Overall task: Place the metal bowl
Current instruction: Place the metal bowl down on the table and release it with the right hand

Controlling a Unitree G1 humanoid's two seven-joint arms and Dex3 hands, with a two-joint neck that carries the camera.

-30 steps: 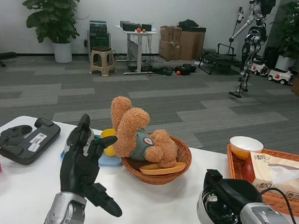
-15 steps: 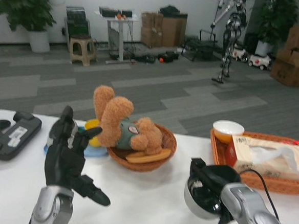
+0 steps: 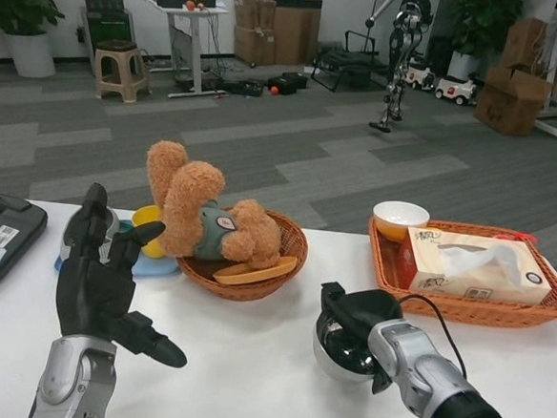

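The right hand (image 3: 348, 314) grips the shiny round metal bowl (image 3: 337, 352) low over the white bench (image 3: 249, 360), bare surface directly beneath.

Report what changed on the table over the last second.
Mostly the camera turned, sliding the whole scene across the picture. The right hand kept its grip on the metal bowl, carrying it slightly nearer the round basket. The left hand stayed raised and open. The teddy bear and tissue tray did not move.
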